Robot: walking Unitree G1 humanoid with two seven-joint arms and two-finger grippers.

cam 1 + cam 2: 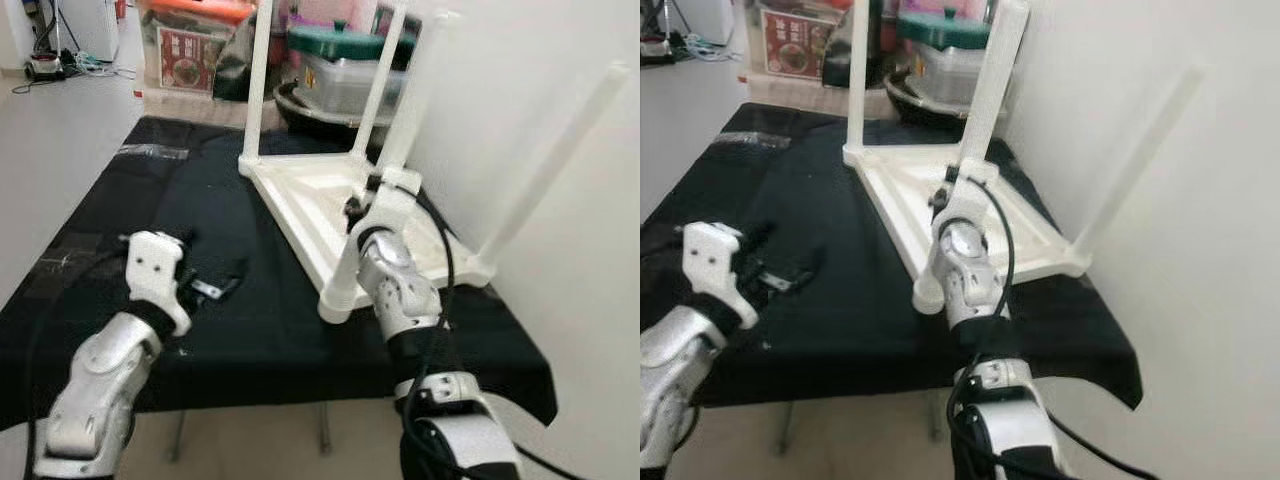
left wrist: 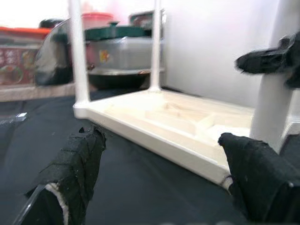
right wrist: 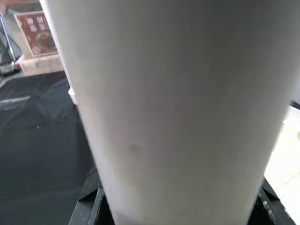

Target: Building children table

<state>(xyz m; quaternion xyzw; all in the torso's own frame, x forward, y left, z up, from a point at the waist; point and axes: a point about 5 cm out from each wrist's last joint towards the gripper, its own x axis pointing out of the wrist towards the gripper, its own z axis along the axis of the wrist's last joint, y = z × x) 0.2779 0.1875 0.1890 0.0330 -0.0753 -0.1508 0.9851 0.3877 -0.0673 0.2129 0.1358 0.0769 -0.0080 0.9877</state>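
Two arms of silver metal segments are seen, joined by black bands at the elbows and wrists. Each wrist ends in a white, boxy housing with small dark screw holes. The left tool (image 1: 205, 283) carries two long black fingers (image 2: 77, 168), wrapped in what looks like creased black tape, with a pale edge showing low on one of them. A black cable is looped along the right forearm, from its lower joint up to the white housing of the right tool (image 1: 372, 190).

Bright, even daylight washes out the white wall (image 1: 500, 90) (slight glare); head views are soft, the right wrist view fairly sharp.
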